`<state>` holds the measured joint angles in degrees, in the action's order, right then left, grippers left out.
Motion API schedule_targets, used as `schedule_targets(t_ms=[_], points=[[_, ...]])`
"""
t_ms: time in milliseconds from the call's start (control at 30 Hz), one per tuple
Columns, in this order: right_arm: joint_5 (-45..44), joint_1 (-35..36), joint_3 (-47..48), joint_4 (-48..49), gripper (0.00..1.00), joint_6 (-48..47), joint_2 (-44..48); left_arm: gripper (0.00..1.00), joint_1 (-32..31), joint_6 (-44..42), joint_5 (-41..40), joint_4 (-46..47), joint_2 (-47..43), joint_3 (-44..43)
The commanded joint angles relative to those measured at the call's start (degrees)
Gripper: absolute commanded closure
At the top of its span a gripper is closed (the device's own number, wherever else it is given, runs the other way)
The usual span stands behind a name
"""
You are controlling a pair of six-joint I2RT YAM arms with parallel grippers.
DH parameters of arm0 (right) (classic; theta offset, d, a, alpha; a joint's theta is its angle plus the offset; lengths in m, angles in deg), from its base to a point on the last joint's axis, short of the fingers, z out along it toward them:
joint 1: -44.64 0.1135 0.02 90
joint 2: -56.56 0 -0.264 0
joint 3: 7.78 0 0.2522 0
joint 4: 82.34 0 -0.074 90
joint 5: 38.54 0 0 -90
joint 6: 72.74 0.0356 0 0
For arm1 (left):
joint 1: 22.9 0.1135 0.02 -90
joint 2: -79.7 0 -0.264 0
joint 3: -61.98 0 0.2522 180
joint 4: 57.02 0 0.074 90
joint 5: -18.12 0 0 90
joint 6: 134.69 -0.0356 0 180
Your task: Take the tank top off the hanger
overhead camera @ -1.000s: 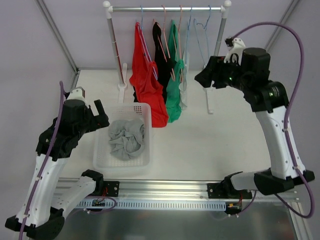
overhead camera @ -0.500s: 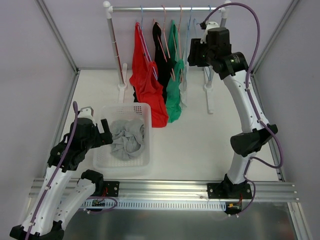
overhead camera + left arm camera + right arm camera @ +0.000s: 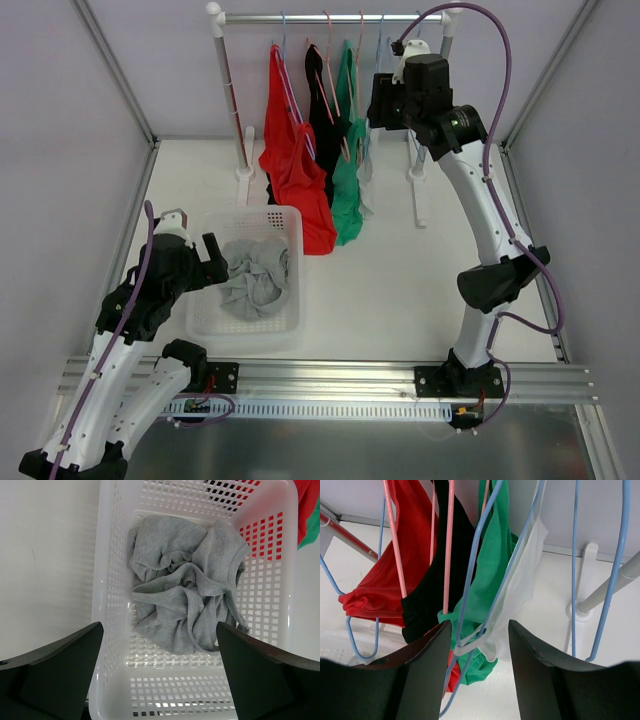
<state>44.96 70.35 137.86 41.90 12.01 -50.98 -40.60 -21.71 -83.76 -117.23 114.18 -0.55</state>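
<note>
Red (image 3: 295, 165), black (image 3: 325, 120), green (image 3: 350, 175) and white (image 3: 367, 185) tank tops hang on hangers from the rack rail (image 3: 330, 17). In the right wrist view the white top (image 3: 522, 587) hangs on a blue hanger (image 3: 470, 587), next to the green one (image 3: 492, 565). My right gripper (image 3: 385, 100) is open, up by the rail just right of the white top; the hanger wire and a white strap lie between its fingers (image 3: 420, 675). My left gripper (image 3: 212, 262) is open over the white basket (image 3: 208, 322), which holds a grey tank top (image 3: 185, 595).
An empty blue hanger (image 3: 600, 570) hangs to the right, near the rack's right post (image 3: 440, 60). The rack's left post (image 3: 228, 90) and white feet (image 3: 420, 195) stand on the table. The basket (image 3: 107, 630) sits near the front left.
My right arm swung from the right side up to the rail and closed in on the white top's hanger. My left arm pulled back and lowered beside the basket.
</note>
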Motion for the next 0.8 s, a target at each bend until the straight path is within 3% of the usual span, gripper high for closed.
schedule_targets(t_ms=[0,267,433,667,767], points=[[-0.18,0.74,1.54,3.59,0.47,-0.37,2.78,0.01,-0.76,0.22,1.33,1.54,-0.11,0.35],[-2.37,0.92,2.33,5.08,0.50,-0.89,-0.64,0.01,-1.90,0.31,1.33,1.55,-0.11,0.35],[-7.82,0.92,2.25,5.79,0.62,-2.92,-2.14,0.01,-2.52,0.31,1.33,1.55,-0.29,0.43],[-8.26,0.92,2.07,6.49,0.74,-3.27,-3.54,0.01,-3.40,0.40,1.33,1.54,-0.82,0.43],[-8.44,0.83,1.98,7.02,0.86,-3.18,-3.81,0.01,-3.66,0.40,1.24,1.55,-1.17,0.52]])
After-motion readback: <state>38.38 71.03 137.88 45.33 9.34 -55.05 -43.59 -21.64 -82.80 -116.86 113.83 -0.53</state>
